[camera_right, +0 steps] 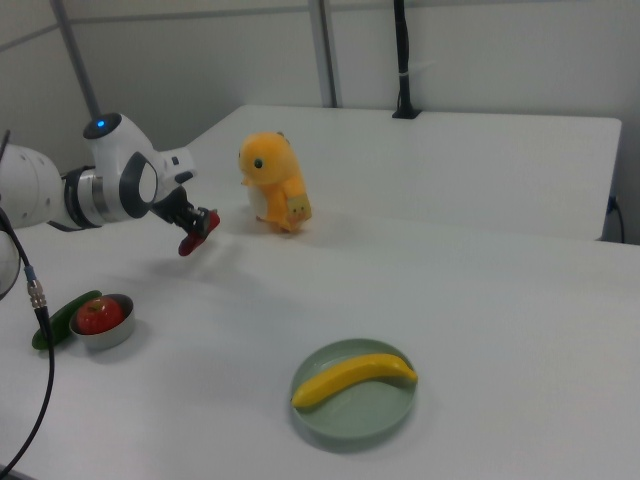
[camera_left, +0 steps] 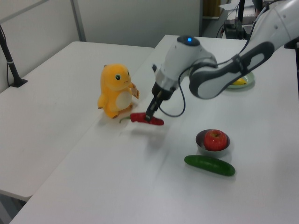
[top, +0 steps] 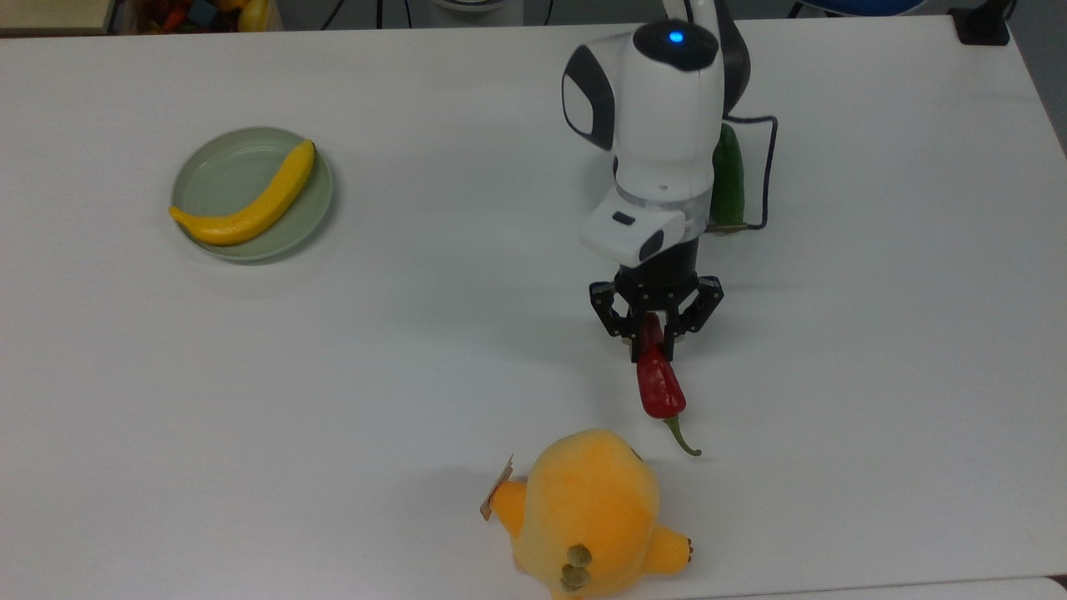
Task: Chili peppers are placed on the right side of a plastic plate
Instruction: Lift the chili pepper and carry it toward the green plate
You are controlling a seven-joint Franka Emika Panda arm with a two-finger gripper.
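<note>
— Red chili peppers (top: 660, 385) in the jaws, is it? How far along are we?

— Early, I'd judge. The gripper (top: 655, 333) is closed around the chili's middle, and in the left view the chili (camera_left: 146, 119) hangs clear of the worktop (top: 417, 350) with its shadow below it. So the pick looks done; carrying and setting down are left.

— And the plastic plate (top: 218, 171)?

— Well apart, far over at the top view's left, with a banana (top: 250, 202) lying across it. The worktop beside the plate has nothing red on it.

— Which way does the chili point?

— In the top view its long axis runs nearly up and down the frame, the green stem toward the bottom edge, close to the yellow plush toy (top: 588, 512). In the left view it lies roughly level, stem toward the toy (camera_left: 116, 91). The right view shows it at a slant.

— Anything else nearby?

— A cucumber (camera_left: 209, 164) and a small bowl with an apple (camera_left: 215, 140), below the arm.
</note>
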